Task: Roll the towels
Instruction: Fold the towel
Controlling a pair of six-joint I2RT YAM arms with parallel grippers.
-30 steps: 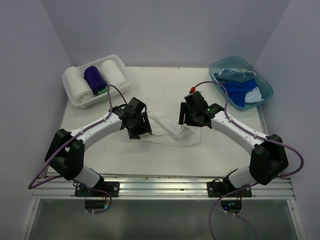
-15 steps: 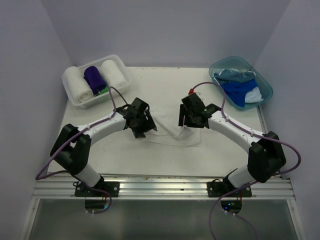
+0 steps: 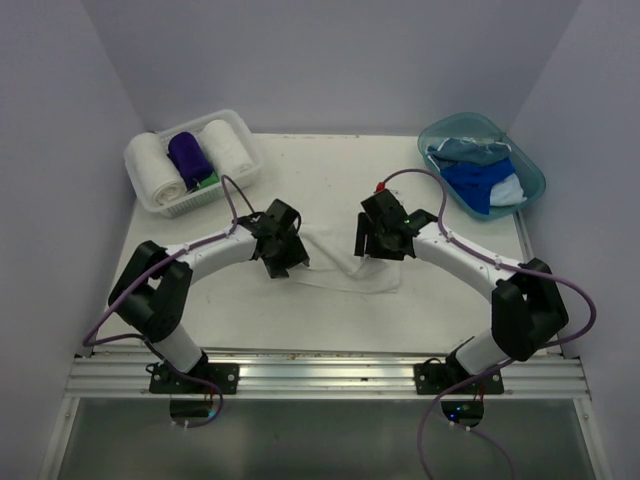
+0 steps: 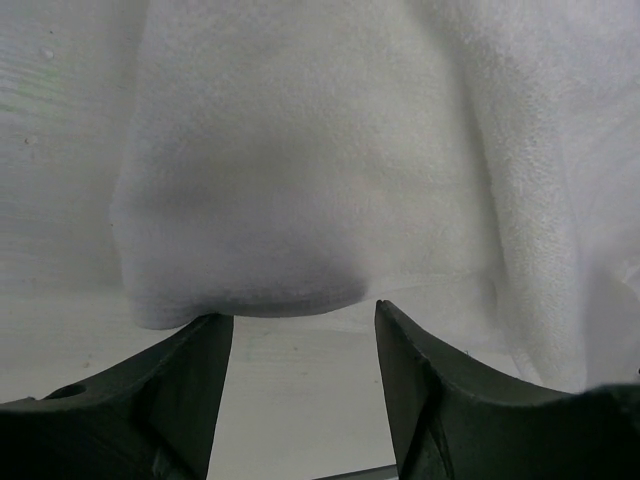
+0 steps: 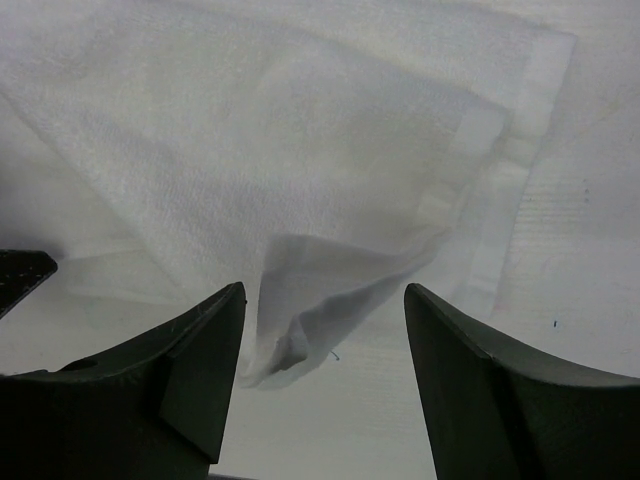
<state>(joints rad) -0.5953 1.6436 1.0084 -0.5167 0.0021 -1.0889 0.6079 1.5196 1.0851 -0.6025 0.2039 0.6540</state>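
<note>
We see the white towel (image 3: 345,262) lying loosely spread on the table (image 3: 440,310), between both arms. The left gripper (image 4: 300,315) is released, its fingers just short of a folded edge. The right gripper (image 5: 325,292) is released too, with a turned-up corner lying ungripped between its spread fingers. Rolled towels (image 3: 188,155) fill the basket (image 3: 240,135) at back left, and blue towels (image 3: 480,185) lie in the tub (image 3: 530,170) at back right.
</note>
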